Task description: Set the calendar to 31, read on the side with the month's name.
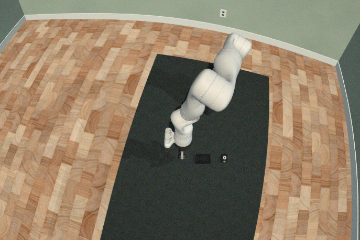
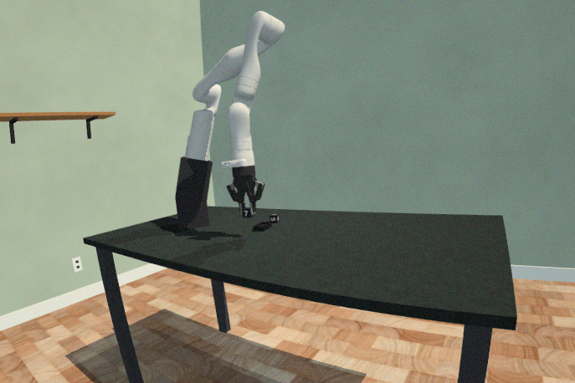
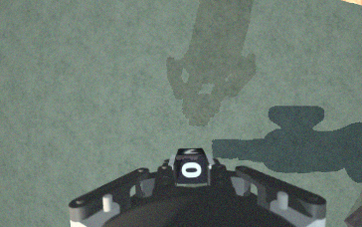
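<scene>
Gripper [image 2: 246, 204] clenched on one date cube [image 2: 246, 211], fingers pinching its two opposite sides, low over the table [image 2: 387, 252] and beside the tray [image 2: 261, 226]. Wrist view shows a "0" on the cube's camera-facing side [image 3: 189, 169]; exterior view shows a "7" on another. It appears to hang well clear of the surface. Likely held out here, off the tray, so it can be turned to a different face before seating.

Second cube [image 2: 274, 218] stands on the table on the tray's far side, apart from it. Tray lies flat, no cubes in it.
</scene>
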`<state>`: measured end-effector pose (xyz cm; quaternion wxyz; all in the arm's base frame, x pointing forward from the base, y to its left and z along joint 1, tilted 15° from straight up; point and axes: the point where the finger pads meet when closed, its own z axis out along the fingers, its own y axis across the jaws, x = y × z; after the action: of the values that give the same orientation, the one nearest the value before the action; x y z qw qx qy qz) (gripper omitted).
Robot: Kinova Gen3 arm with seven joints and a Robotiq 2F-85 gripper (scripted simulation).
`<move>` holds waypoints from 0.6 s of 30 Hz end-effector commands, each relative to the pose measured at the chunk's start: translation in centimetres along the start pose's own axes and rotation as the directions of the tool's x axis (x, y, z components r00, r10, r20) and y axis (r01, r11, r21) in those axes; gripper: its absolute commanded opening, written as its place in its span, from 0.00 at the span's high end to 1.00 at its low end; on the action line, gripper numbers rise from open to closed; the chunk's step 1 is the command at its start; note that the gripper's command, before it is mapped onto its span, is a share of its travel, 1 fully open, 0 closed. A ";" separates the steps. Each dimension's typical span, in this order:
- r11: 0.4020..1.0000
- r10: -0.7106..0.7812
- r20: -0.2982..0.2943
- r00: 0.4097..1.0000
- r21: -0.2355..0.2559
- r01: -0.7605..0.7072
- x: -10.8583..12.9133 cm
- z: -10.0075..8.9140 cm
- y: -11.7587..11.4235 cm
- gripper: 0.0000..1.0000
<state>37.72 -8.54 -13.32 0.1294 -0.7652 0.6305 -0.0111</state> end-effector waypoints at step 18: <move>1.000 -0.005 0.007 1.000 -0.012 0.005 -0.4 6.4 0.5 0.74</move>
<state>38.54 -7.18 -19.21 0.1281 -0.7670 0.6287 -0.0074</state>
